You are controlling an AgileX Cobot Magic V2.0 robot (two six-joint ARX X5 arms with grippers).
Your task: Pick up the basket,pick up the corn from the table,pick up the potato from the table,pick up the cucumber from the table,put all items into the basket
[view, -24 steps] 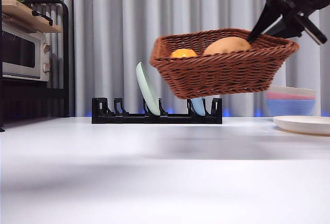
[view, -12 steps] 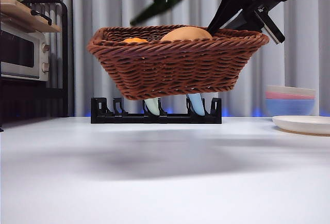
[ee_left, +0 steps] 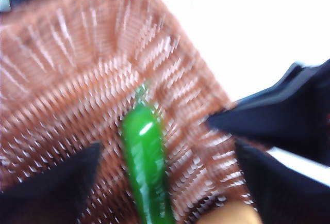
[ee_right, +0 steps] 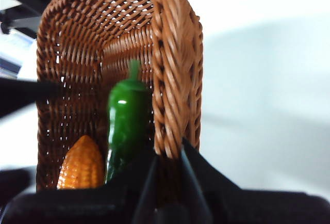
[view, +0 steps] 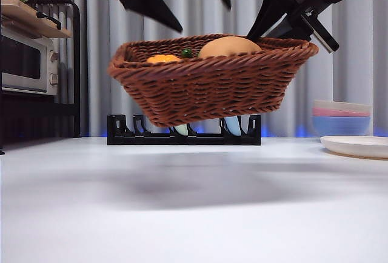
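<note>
While right gripper [ee_right: 167, 154] lifts basket [view: 209, 84] | cucumber [ee_right: 126, 121] inside

The brown wicker basket [view: 212, 81] hangs tilted above the white table [view: 194, 202], its rim pinched in the right gripper [ee_right: 167, 154]. Inside, the glossy green cucumber [ee_right: 126, 121] lies along the wall beside those jaws, below the spread left gripper [ee_left: 165, 167]; the orange corn [ee_right: 81, 164] rests alongside, and the tan potato [view: 229, 46] mounds near the held rim.
</note>
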